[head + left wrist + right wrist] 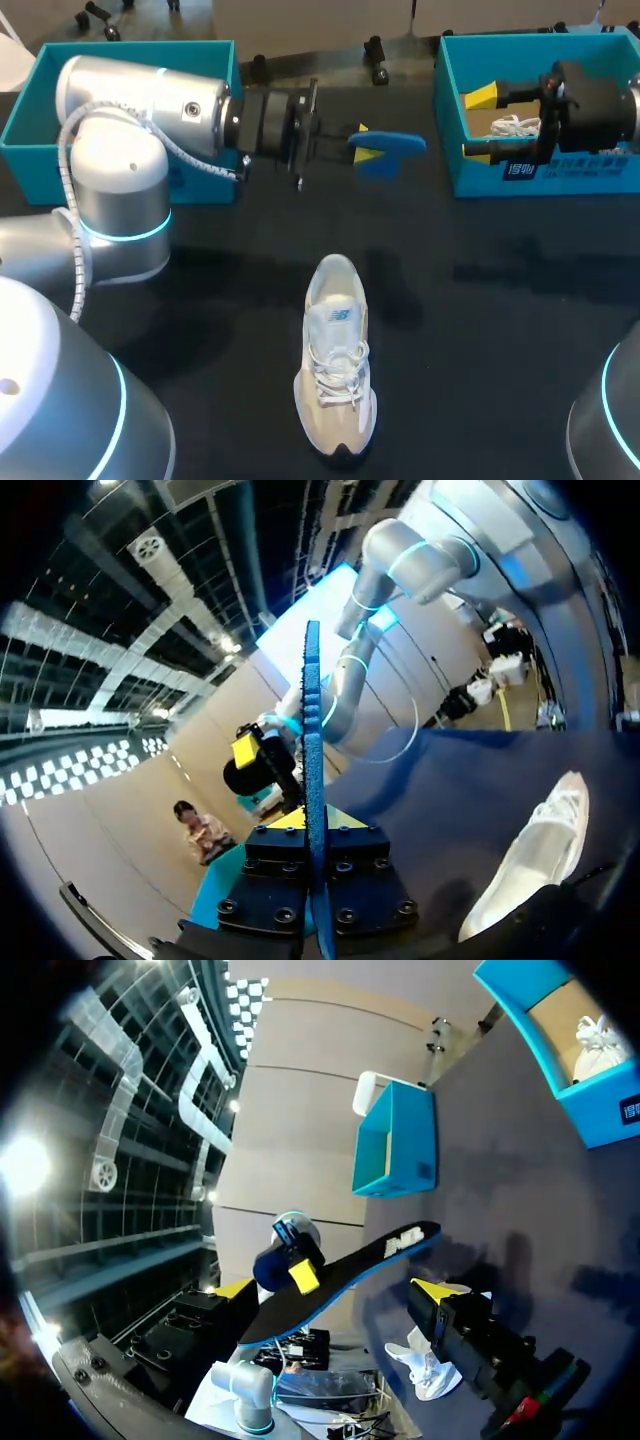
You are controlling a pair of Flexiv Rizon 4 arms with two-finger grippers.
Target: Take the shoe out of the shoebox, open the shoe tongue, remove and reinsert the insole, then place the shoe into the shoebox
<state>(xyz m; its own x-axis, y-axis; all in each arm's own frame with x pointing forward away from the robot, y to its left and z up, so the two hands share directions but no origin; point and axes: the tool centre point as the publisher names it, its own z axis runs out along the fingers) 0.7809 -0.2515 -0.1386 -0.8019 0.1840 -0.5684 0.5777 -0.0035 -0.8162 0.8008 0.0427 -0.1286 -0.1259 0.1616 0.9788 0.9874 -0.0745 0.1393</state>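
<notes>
Shoe (335,370) lies mid-bench; left jaws grip the blue insole (395,146) aloft, beyond it. Right jaws stand open over the right shoebox (480,178). Such a slim pinch could let the insole twist or drop.

Seen from above, the left arm (130,130) blocks most of the left shoebox (25,120). In the right shoebox (480,178), the right claw (480,123) covers the boxed shoe (515,127) except its laces. That arm runs out of view at the side.
</notes>
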